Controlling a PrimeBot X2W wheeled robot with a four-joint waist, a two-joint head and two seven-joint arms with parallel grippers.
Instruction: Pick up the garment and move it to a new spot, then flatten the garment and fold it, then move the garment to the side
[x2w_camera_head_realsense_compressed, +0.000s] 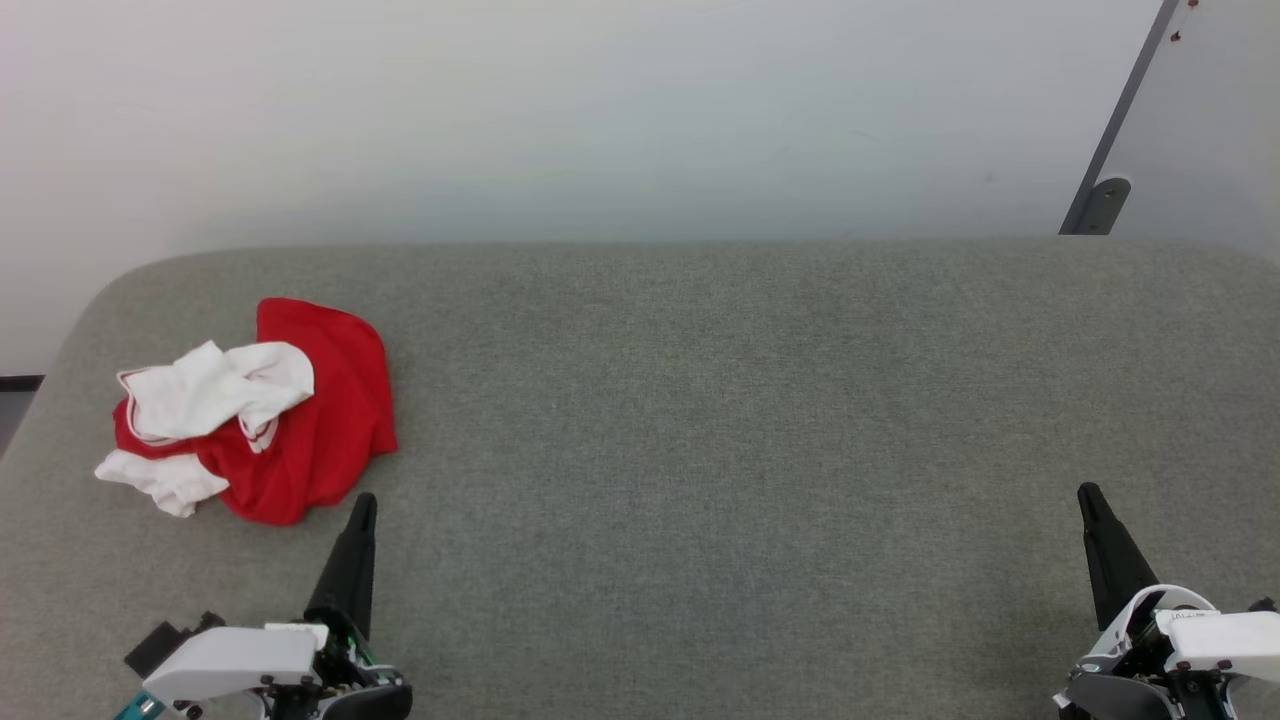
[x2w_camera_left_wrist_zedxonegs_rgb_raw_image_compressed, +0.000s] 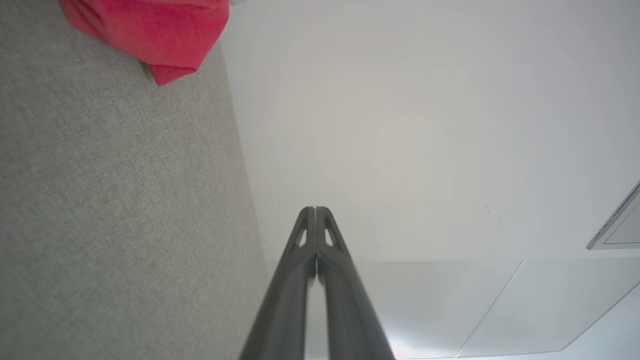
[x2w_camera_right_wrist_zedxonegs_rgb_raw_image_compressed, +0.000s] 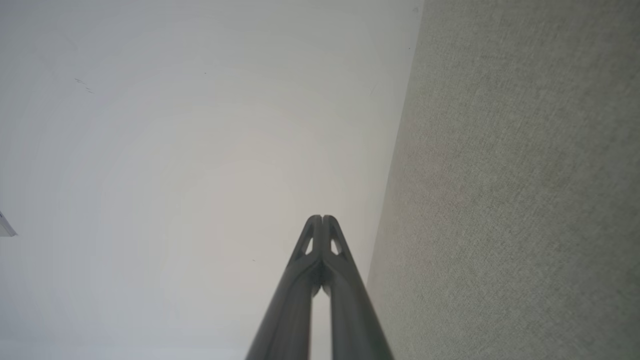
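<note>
- The garment (x2w_camera_head_realsense_compressed: 250, 410) is bunched up in a heap, so its true shape is hard to make out. White parts are piled over the red, and a lot of the cloth is tucked under.
- In the left wrist view one red corner of the garment is seen, and the rest is cut off by the top edge.
- The white arm parts are cut off by the bottom edge of the head view.
- The garment is laid on a grey cloth-covered surface (x2w_camera_head_realsense_compressed: 700, 400), which stretches far out to the right of the garment.
- A plain pale wall (x2w_camera_head_realsense_compressed: 600, 100) is seen behind the garment, and a slanted grey bar (x2w_camera_head_realsense_compressed: 1120, 110) is set against it, far to the right of the garment.
- The left gripper (x2w_camera_head_realsense_compressed: 365, 500) is held just beside the garment's near right edge and is not touching it. Its fingers are pressed together and nothing is pinched.
- The right gripper (x2w_camera_head_realsense_compressed: 1087, 490) is held well apart from the garment, far to its right. Its fingers are also pressed together and nothing is pinched.
- In the wrist views the thin line between each pair of fingers is seen. In the head view each pair is seen as one dark spike.
</note>
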